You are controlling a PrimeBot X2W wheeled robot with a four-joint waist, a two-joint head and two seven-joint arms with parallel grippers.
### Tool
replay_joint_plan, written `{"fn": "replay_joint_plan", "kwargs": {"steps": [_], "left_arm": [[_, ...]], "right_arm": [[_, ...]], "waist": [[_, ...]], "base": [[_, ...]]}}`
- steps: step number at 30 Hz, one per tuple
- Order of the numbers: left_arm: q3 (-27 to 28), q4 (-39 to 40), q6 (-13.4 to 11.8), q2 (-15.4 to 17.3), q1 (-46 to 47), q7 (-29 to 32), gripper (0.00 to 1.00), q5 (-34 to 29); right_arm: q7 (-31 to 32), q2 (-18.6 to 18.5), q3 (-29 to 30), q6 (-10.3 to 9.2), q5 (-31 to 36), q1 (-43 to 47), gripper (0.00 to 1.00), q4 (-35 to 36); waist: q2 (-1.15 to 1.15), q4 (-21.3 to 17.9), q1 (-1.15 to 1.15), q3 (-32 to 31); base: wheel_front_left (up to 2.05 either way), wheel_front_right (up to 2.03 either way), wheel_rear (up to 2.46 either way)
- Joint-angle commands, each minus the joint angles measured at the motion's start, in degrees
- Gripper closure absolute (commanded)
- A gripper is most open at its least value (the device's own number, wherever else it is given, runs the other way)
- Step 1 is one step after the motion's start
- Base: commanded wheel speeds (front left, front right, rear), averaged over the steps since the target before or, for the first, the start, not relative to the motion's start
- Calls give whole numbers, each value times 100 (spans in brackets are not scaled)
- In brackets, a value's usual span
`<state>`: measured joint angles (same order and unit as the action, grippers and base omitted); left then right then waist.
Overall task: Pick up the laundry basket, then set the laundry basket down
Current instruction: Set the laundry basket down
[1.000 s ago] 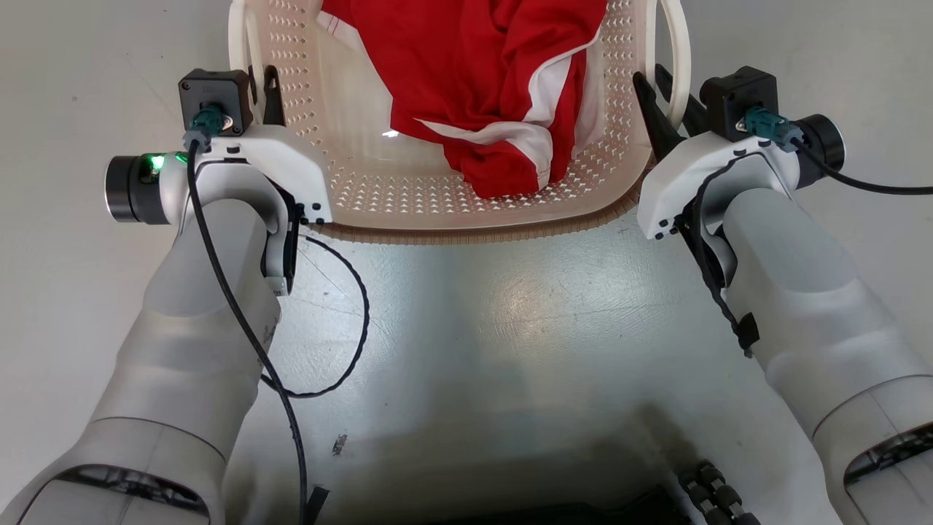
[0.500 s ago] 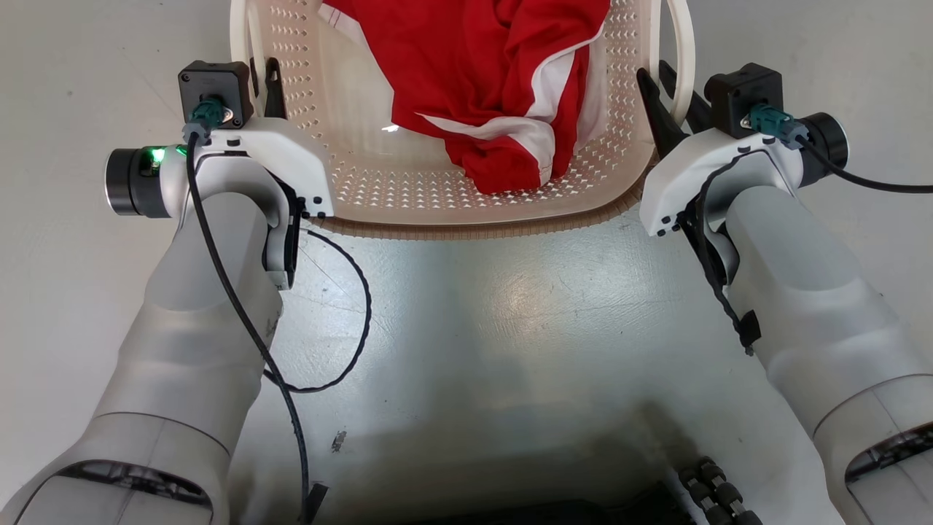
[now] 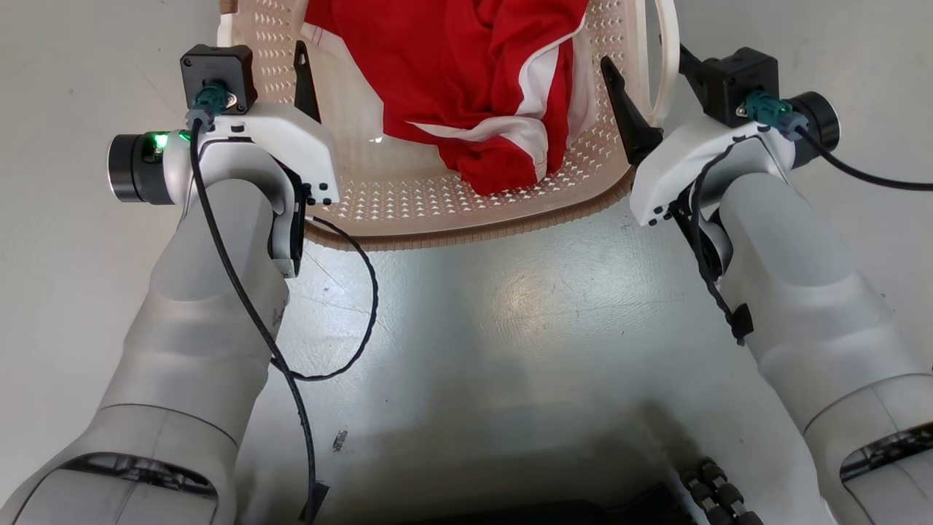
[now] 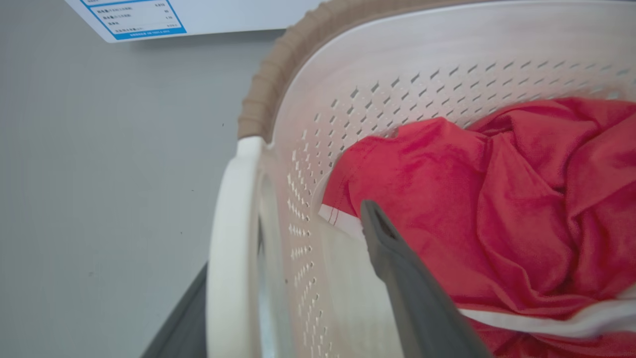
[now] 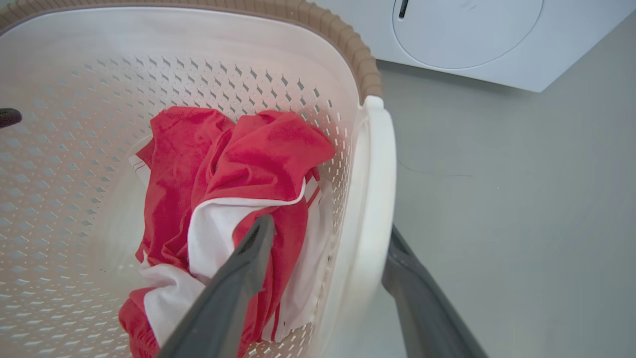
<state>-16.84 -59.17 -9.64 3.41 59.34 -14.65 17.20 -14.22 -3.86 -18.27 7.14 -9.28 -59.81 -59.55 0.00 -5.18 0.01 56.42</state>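
Gaping wide, left hand (image 4: 285, 238), right hand (image 5: 330, 228) each straddle side of laundry basket (image 3: 408, 197).

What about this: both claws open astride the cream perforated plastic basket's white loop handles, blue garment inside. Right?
Wrong colour: the cloth garment is red with white trim, not blue; see right wrist view. Left claw and right claw are open astride the white loop handles of the cream perforated plastic laundry basket.

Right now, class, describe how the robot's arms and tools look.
Pale grey forearms meet white wrist shells. The left tool and right tool each have two long dark fingers. A black square block with a teal plug sits on each wrist, trailing a black cable. A green light glows on the left wrist.
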Motion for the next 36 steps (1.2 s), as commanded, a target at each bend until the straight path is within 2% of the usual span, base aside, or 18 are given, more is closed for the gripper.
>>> {"fn": "replay_joint_plan", "kwargs": {"steps": [1, 21, 29, 36], "left_arm": [[103, 88, -40, 112, -74, -35, 0, -71], [488, 179, 105, 105, -490, -35, 0, -299], [736, 319, 190, 70, -915, -35, 0, -313], [965, 786, 475, 5, -1539, -35, 0, -306]], "right_arm": [[-78, 98, -13, 35, 63, 391, 0, 95], [-78, 98, 252, 35, 81, 896, 0, 378], [-78, 98, 241, 35, -28, 1289, 0, 596], [-78, 98, 410, 35, -57, 1810, 0, 1067]], "waist": [[0, 2, 0, -23], [0, -42, 0, -687], [0, -35, 0, -1352], [0, -22, 0, -2156]], "base": [[0, 0, 0], [0, 0, 0], [0, 0, 0], [0, 0, 0]]}}
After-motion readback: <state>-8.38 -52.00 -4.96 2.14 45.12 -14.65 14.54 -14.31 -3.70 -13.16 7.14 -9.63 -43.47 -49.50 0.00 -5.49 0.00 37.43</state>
